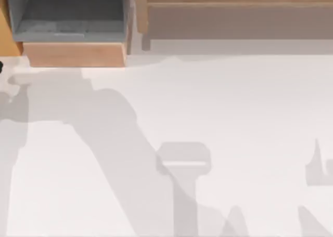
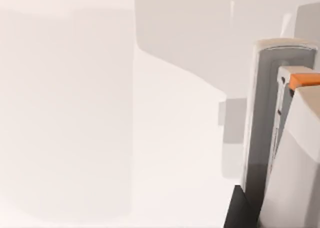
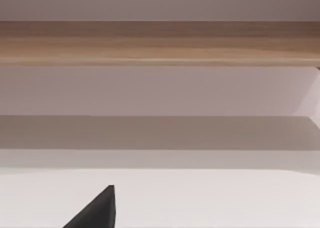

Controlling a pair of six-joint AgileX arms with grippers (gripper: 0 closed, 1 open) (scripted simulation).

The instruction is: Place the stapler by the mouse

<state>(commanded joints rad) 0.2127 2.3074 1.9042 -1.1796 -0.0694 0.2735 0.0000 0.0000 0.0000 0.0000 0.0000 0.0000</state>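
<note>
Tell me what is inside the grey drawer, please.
Inside the drawer I see just its grey floor and side walls; nothing lies on the visible part. Its rear is hidden, so I cannot tell what is there.

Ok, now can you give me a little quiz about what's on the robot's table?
1. True or false: the grey box sits at the top view's left, at the far edge of the table.
2. What colour is the table? A white, B green, C black.
3. Fill the gap: the shelf in the right wrist view looks made of ____.

Key: 1 true; 2 A; 3 wood.
</note>
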